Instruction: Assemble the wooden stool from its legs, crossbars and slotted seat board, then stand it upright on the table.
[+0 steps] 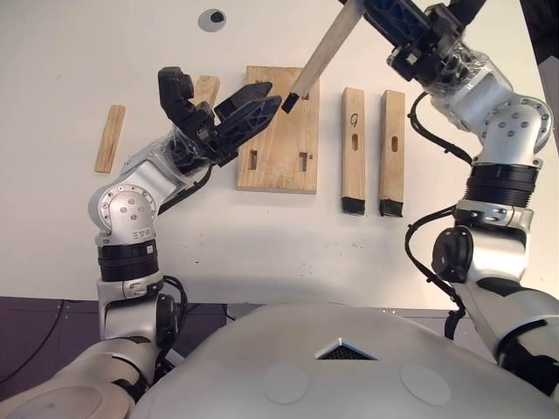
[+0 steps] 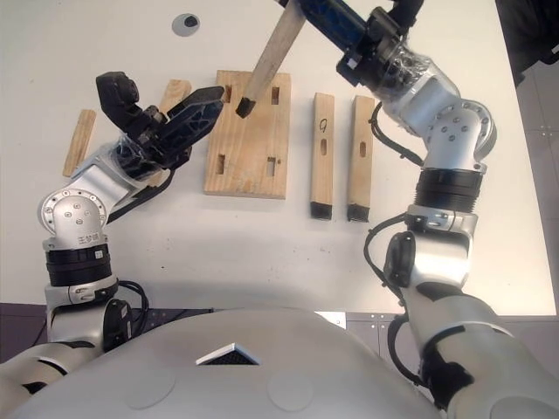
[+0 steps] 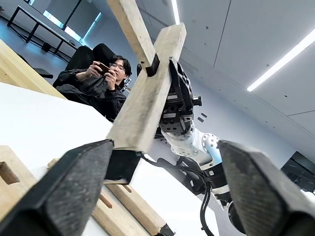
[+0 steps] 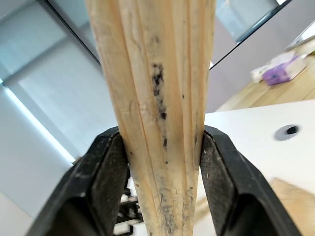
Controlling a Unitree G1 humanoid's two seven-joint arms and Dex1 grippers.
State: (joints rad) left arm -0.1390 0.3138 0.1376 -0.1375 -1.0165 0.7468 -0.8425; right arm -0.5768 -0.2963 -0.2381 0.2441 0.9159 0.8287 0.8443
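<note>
The slotted seat board (image 1: pixel 278 144) lies flat at the middle of the white table. My right gripper (image 4: pixel 162 162) is shut on a wooden leg (image 1: pixel 321 51), held slanted in the air above the board's far end, black-capped end down. In the left wrist view a second wooden strip (image 3: pixel 132 27) crosses this leg (image 3: pixel 147 98) near its upper part. My left gripper (image 1: pixel 218 103) stands open just left of the capped end, which sits just beyond its fingertips (image 3: pixel 69 191). Two more legs (image 1: pixel 353 148) (image 1: pixel 392 153) lie side by side right of the board. One crossbar (image 1: pixel 110 138) lies far left; a leg is partly hidden behind the left gripper.
A round grey port (image 1: pixel 211 19) sits in the table (image 1: pixel 288 253) at the back. Bare table surface stretches between the wooden parts and the front edge.
</note>
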